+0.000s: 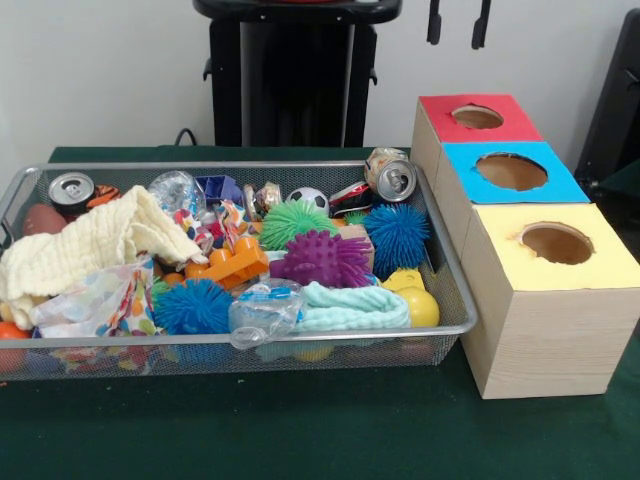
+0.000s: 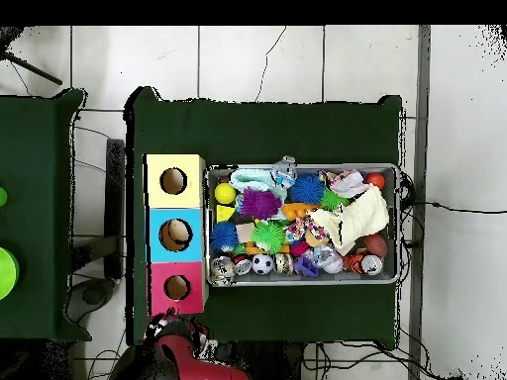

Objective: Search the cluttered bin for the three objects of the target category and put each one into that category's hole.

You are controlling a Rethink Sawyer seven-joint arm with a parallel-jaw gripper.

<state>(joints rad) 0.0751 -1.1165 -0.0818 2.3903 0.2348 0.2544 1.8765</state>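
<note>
The cluttered bin [image 1: 462, 310], a wide silver wire-mesh basket, sits on the green table and also shows in the overhead view [image 2: 302, 281]. It holds soda cans [image 1: 390, 177], spiky balls in purple [image 1: 322, 258], blue [image 1: 396, 236] and green [image 1: 296, 222], a cream cloth [image 1: 100, 240], a small soccer ball [image 1: 308, 199], a yellow ball [image 1: 420, 306] and a clear plastic bottle [image 1: 262, 312]. Beside it stand three boxes with round holes, topped red [image 1: 435, 106], blue [image 1: 462, 180] and yellow [image 1: 500, 262]. My gripper [image 1: 458, 24] hangs open and empty at the top edge, above and behind the red box.
In the overhead view the boxes stand left of the bin: yellow [image 2: 190, 194], blue [image 2: 192, 247], red [image 2: 193, 297]. My red arm [image 2: 183, 358] is drawn back at the bottom. A second green table [image 2: 30, 218] is at far left. The black pedestal [image 1: 295, 75] stands behind the bin.
</note>
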